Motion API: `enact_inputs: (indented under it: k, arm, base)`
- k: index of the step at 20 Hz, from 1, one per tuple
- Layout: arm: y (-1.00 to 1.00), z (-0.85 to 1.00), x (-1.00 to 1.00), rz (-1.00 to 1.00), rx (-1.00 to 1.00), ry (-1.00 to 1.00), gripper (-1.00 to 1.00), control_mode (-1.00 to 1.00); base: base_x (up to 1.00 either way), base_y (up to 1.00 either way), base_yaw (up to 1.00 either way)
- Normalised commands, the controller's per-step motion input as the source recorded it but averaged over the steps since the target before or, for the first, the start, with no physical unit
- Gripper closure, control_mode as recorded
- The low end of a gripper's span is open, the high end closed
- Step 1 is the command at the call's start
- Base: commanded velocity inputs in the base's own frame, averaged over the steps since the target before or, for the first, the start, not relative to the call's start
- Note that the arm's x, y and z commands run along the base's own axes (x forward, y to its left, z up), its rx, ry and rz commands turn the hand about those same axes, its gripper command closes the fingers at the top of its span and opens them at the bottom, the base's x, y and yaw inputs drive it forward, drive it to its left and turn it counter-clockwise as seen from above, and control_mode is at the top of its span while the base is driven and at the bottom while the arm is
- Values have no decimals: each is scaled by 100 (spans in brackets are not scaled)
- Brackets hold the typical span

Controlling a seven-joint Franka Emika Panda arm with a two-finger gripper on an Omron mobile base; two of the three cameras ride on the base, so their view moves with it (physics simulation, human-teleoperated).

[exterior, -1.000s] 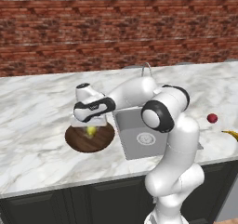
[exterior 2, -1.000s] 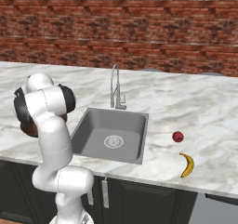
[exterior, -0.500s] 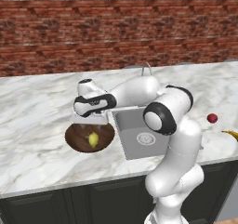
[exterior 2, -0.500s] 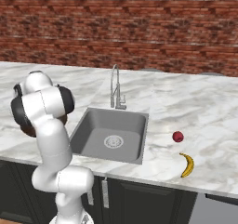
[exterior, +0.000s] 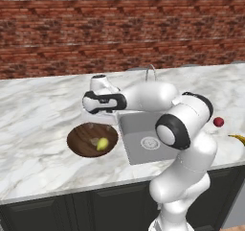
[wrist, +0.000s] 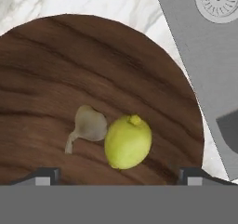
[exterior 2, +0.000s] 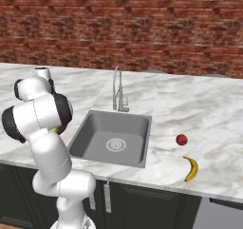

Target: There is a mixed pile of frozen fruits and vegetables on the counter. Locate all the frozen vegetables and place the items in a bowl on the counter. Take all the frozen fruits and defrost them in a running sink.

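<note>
1. While the arm reaches out to the left over the counter point(exterior: 38, 110), the gripper point(exterior: 98, 114) hangs above the bowl point(exterior: 81, 141) with its fingers spread wide and nothing between them.
2. Seen from the left base camera, the brown wooden bowl sits on the white marble just left of the sink point(exterior: 143, 144), and the yellow-green oval point(exterior: 102, 144) lies inside it, toward its right side.
3. Looking down from the hand camera, the two dark fingertips point(wrist: 39, 175) stand far apart at the bottom corners, with the bowl's point(wrist: 56, 60) wood grain between them.
4. Inside the bowl, the pale beige lump point(wrist: 89, 124) lies touching the left side of the yellow-green oval point(wrist: 128, 141), and both rest free on the bowl floor, clear of the fingertips.
5. Right of the bowl in the hand view, a strip of marble point(wrist: 116, 4) separates its rim from the grey sink point(wrist: 200, 69), whose round drain point(wrist: 218, 2) shows at the top corner.
6. From the right base camera, the sink point(exterior 2: 95, 130) sits mid-counter with the tall curved faucet point(exterior 2: 118, 90) behind it.
7. Further right on the counter point(exterior 2: 209, 109), the red ball point(exterior 2: 181, 139) lies well clear of the sink's edge.
8. Just below and right of the ball, the banana point(exterior 2: 191, 168) lies near the counter's front edge, apart from the ball.
</note>
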Motion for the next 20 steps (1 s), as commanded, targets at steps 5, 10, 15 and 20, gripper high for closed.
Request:
enact_inputs:
  k: [5,10,15,20]
  arm:
    - [-32,19,-13,-2,-2,0,-100,-100]
    - [-34,13,-4,0,-3,0,-100,-100]
    - [-34,13,-8,0,-3,0,-100,-100]
    - [-35,7,-5,0,-3,0,-100,-100]
  base:
    - [0,0,0]
    - [0,0,0]
    - [0,0,0]
    - [0,0,0]
